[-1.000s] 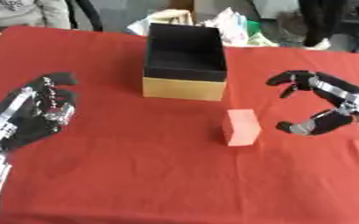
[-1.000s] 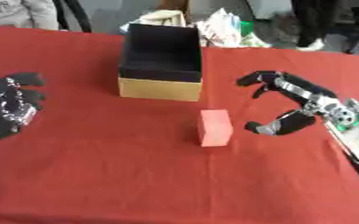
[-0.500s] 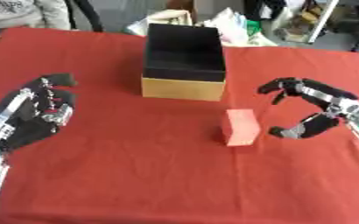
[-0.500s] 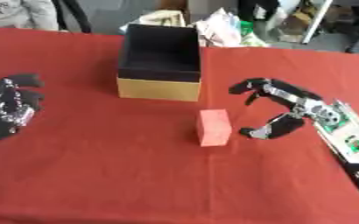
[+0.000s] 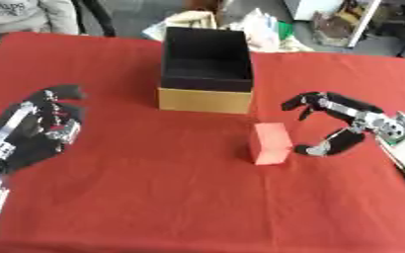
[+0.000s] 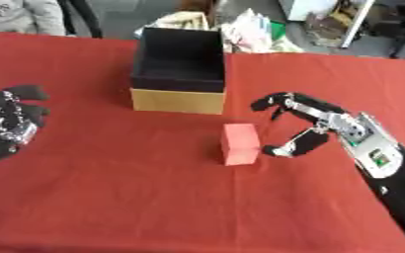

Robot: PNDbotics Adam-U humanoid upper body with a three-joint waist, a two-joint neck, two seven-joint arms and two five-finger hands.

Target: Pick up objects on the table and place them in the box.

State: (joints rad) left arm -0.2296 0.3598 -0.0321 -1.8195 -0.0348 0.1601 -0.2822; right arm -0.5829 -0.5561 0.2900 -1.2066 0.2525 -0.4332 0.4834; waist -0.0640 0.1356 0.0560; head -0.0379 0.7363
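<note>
A red cloth covers the tabletop [image 5: 154, 207], with clutter beyond its far edge. In the left eye view, the right robot hand [image 5: 344, 126] is spread wide beside the red block [image 5: 269, 143], fingers arched, thumb low, holding nothing; closing off-centre could topple the upright block or push it away. The left robot hand [image 5: 42, 129] rests open at the left edge. In the right eye view, the box [image 6: 178, 99], just beyond the block, shows only a dark, apparently empty interior.

Soft blur, even bright light
</note>
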